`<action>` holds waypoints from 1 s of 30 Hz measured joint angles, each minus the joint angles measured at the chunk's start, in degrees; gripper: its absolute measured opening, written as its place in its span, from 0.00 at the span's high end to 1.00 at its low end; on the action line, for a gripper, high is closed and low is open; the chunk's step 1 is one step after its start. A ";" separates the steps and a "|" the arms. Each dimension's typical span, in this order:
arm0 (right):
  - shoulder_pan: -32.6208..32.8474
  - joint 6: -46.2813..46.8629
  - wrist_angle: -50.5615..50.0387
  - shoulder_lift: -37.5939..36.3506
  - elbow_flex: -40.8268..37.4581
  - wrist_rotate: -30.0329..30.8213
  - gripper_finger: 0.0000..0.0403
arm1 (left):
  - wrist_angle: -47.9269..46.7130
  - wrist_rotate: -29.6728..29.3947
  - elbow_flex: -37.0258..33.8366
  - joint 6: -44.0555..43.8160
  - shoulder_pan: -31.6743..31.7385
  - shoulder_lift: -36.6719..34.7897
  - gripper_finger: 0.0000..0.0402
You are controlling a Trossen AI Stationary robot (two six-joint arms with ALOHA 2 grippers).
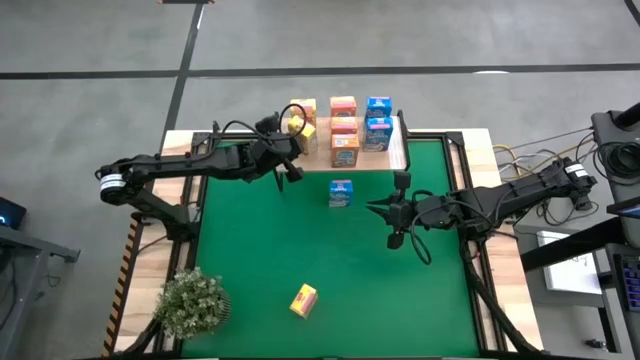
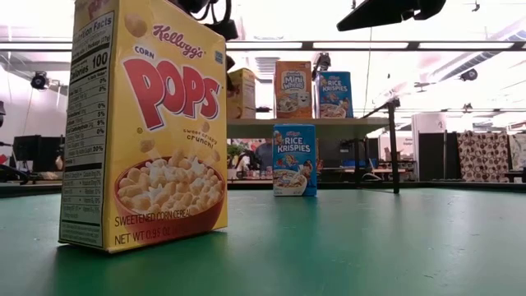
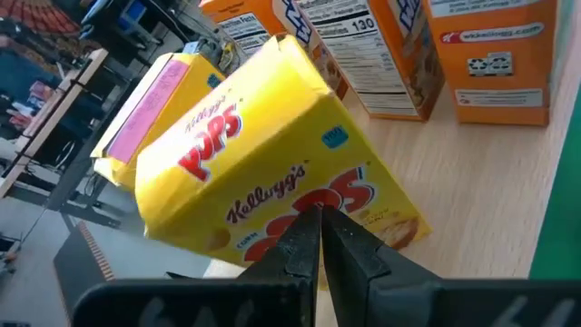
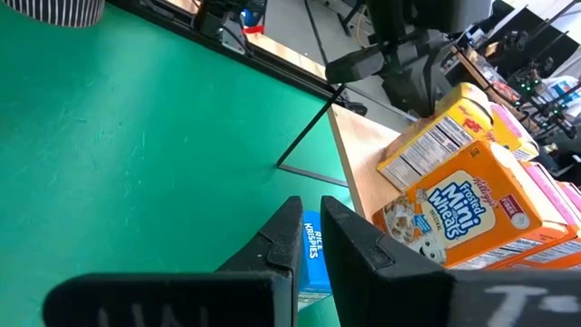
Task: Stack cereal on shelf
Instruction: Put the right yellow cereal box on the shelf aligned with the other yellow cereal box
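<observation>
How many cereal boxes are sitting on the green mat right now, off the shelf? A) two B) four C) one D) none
A: the high view shows a blue box just in front of the shelf and a yellow box near the potted plant, both on the green mat.

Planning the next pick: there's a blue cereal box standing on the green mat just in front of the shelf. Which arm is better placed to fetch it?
Probably the right. The right gripper hovers empty near the blue box on the mat, which shows past its fingers in its wrist view. The left gripper is over the shelf at a tilted yellow box.
</observation>
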 joint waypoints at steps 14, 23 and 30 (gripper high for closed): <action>0.01 -0.25 0.00 0.00 0.00 -0.01 0.92 | 0.57 14.49 0.91 4.86 -1.51 -0.39 1.00; 0.02 -0.25 -0.02 0.00 0.00 -0.01 0.92 | -2.01 7.63 1.67 6.31 -0.35 -0.24 1.00; 0.00 -0.26 -0.04 0.00 0.00 -0.01 0.92 | 0.15 7.45 1.60 4.90 0.41 0.51 1.00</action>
